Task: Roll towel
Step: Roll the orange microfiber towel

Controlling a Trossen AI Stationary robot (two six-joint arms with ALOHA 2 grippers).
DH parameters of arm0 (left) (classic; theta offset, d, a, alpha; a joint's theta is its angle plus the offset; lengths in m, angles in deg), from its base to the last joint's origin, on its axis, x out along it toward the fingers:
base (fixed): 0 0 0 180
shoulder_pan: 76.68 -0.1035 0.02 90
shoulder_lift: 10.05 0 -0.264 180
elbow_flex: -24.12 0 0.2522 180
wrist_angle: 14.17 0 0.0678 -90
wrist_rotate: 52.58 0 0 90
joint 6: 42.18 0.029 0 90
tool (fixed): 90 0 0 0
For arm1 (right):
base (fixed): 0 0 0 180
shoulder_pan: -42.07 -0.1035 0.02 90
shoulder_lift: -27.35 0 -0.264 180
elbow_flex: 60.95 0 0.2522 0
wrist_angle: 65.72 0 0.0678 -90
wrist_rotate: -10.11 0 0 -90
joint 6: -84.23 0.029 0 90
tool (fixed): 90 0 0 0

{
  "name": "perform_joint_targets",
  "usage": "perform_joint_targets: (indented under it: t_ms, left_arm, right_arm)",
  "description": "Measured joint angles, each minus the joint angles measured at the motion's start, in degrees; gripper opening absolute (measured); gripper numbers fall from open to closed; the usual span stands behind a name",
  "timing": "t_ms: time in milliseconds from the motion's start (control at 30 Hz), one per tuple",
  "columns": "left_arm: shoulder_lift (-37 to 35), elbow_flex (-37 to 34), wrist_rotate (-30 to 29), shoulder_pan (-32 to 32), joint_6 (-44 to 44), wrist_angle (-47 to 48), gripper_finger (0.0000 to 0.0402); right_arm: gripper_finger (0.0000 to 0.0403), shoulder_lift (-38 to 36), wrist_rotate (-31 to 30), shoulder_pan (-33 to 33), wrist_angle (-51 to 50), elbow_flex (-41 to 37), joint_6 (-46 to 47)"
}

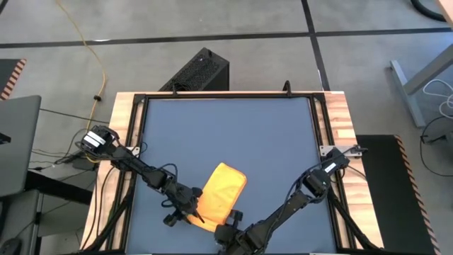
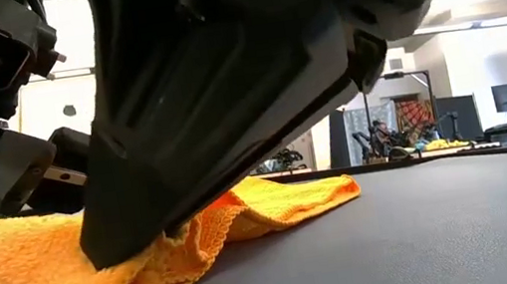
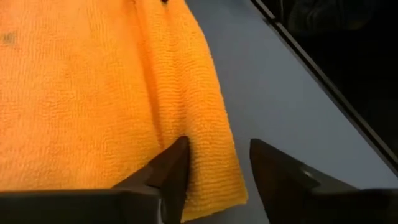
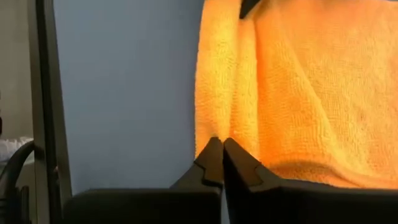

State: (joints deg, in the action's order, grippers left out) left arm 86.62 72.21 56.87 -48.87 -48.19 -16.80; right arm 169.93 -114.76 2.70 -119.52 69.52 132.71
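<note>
From above, the towel [image 1: 221, 195] lies folded on the dark blue tabletop [image 1: 233, 134], near the front edge and a little left of the middle. Its long axis runs diagonally, from a near end by the grippers up to a far end that points toward the table's right rear. The left gripper [image 1: 185, 207] sits at the towel's left near edge; the right gripper [image 1: 228, 225] sits at its near right corner. A black box [image 1: 198, 71] stands on the floor beyond the rear edge, and a yellow cable [image 1: 90, 49] trails across the floor at rear left.

At table height, the towel [image 2: 101, 266] lies flat with a thicker fold at its front edge, and a large dark gripper body [image 2: 225, 86] presses down onto that fold, blocking most of the room behind.

In the left wrist view, the left gripper [image 3: 214, 171] has its fingers spread apart astride the towel's [image 3: 93, 93] edge, one finger on cloth, the other over bare tabletop, gripping nothing.

In the right wrist view, the right gripper [image 4: 219, 160] is clenched, fingertips meeting right at the towel's [image 4: 298, 87] edge; whether cloth is pinched between them I cannot tell.
</note>
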Motion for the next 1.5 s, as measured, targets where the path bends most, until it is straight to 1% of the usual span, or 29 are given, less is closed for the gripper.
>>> perform_joint_targets:
  t_ms: [100, 267, 500, 767, 867, 933, 1000, 1067, 1133, 1167, 1233, 1367, 1433, 1500]
  left_arm:
    - [-0.02, 0.0, 0.11, 0.14, -0.21, -0.08, 0.017]
    - [-0.02, 0.0, -1.25, 1.56, 1.12, 0.2, 0.0174]
    - [-0.11, 0.0, -10.74, 6.01, 3.93, 0.64, 0.0174]
    - [-0.13, 0.11, -17.23, 7.51, 3.42, 1.95, 0.0168]
    - [-0.11, 0.11, -19.2, 7.77, 3.39, 2.34, 0.0153]
    - [-0.11, 0.11, -19.57, 7.74, 3.35, 2.49, 0.0132]
    - [-0.09, 0.11, -19.96, 7.72, 2.99, 2.76, 0.0103]
    - [-0.09, 0.11, -20.21, 7.65, 2.13, 2.79, 0.0063]
    - [-0.11, 0.1, -19.12, 7.58, 1.2, 2.79, 0.0021]
    - [-0.11, 0.09, -17.98, 7.38, 0.52, 2.79, 0.0013]
    - [-0.09, 0.37, -13.6, 6.19, -0.54, 3.1, 0.0009]
    - [0.11, 1.59, 0.91, 3.25, -3.3, 5.04, 0.0004]
    - [0.13, 2.4, 5.1, 1.46, -4.81, 7.07, 0.0003]
    - [0.13, 2.71, 7.67, 0.09, -5.86, 8.28, 0.0003]
  right_arm:
    - [0.0016, 0.08, -0.13, -0.3, -0.09, -0.08, 3.86]
    - [0.0017, 0.2, -0.22, 0.24, 0.68, -0.15, 12.67]
    - [0.0014, 0.28, 0.82, 0.53, 4.35, -0.24, 17.82]
    - [0.0013, 0.08, 2.72, 0.55, 5.67, -0.24, 23.88]
    - [0.0013, -0.05, 3.11, 0.52, 5.85, -0.24, 25.37]
    - [0.0013, -0.25, 3.1, 0.44, 5.82, -0.24, 26.37]
    - [0.0013, -0.28, 3.23, 0.43, 5.9, -0.24, 27.15]
    - [0.0012, -0.33, 3.58, 0.29, 6.06, -0.24, 28.28]
    - [0.0012, -0.33, 3.86, 0.14, 6.29, -0.24, 29.78]
    - [0.0012, -0.33, 3.94, 0.08, 6.27, -0.24, 30.58]
    - [0.0012, -0.47, 4.15, -0.09, 6.24, -0.24, 32.19]
    - [0.0012, -1.08, 4.99, -0.41, 7.06, -0.2, 34.61]
    - [0.0012, -1.31, 5.87, -0.41, 7.03, -0.2, 35.69]
    - [0.0012, -1.38, 6.51, -0.39, 7.7, -0.17, 36.56]
